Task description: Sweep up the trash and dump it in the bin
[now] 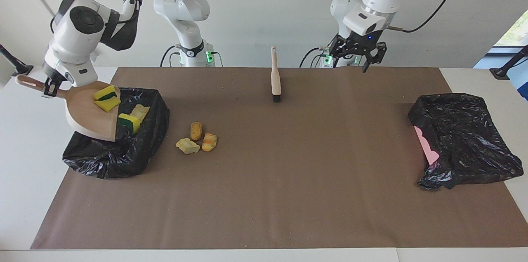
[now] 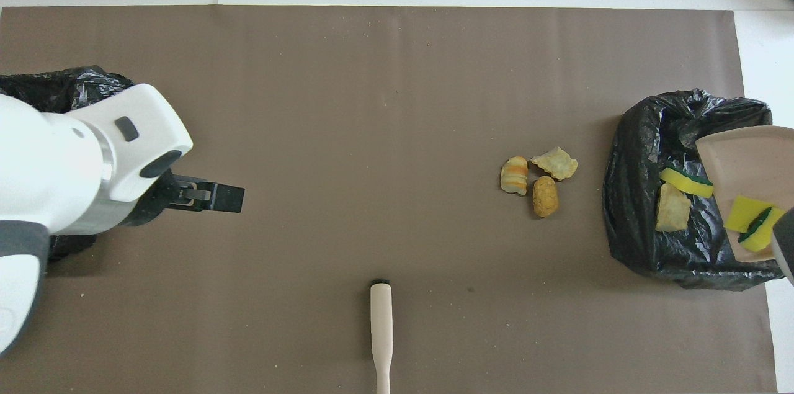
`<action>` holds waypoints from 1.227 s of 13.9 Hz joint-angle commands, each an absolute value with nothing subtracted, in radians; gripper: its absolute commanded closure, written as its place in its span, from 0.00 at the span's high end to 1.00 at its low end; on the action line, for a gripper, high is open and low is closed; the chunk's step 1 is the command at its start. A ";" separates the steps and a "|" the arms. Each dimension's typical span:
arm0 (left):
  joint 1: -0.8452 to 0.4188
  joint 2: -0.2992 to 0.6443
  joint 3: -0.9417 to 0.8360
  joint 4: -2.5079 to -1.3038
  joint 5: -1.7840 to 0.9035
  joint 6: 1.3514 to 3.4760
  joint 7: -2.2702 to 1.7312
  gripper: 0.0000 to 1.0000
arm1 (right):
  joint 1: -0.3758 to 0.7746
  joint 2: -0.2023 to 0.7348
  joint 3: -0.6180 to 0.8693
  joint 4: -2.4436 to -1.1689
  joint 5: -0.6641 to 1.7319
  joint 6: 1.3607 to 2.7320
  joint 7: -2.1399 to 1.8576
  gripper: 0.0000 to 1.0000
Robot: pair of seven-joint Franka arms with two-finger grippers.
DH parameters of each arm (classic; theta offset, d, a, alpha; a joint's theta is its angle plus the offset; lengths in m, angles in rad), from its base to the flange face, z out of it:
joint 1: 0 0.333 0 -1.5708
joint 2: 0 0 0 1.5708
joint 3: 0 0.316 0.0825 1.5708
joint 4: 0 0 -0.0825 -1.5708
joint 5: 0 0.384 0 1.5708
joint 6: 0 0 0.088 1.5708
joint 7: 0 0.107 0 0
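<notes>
My right gripper (image 1: 48, 88) is shut on the handle of the pale pink dustpan (image 1: 88, 113), which it holds tilted over the black-bagged bin (image 1: 119, 150). Two yellow-green sponge chunks (image 1: 106, 97) lie on the pan, which also shows in the overhead view (image 2: 741, 158). A sponge (image 2: 685, 182) and a tan piece (image 2: 673, 215) lie in the bin (image 2: 639, 214). Three tan trash pieces (image 1: 197, 138) sit on the mat beside the bin and show in the overhead view (image 2: 538, 177). My left gripper (image 1: 355, 57) is open, empty and raised. The beige-handled brush (image 1: 275, 76) lies on the mat.
A second black bag (image 1: 466, 138) with a pink edge (image 1: 427, 146) lies at the left arm's end of the table. In the overhead view my left arm covers most of that bag (image 2: 37, 80). The brush (image 2: 381, 332) lies near the robots' edge of the brown mat (image 1: 288, 192).
</notes>
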State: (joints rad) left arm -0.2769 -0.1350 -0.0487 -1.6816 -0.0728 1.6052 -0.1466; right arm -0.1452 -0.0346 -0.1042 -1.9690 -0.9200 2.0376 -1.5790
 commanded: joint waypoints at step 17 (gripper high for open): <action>-0.005 -0.052 -0.017 -1.364 -0.017 1.298 0.166 1.00 | -0.005 -0.233 0.012 -1.884 -0.824 1.631 -1.225 0.00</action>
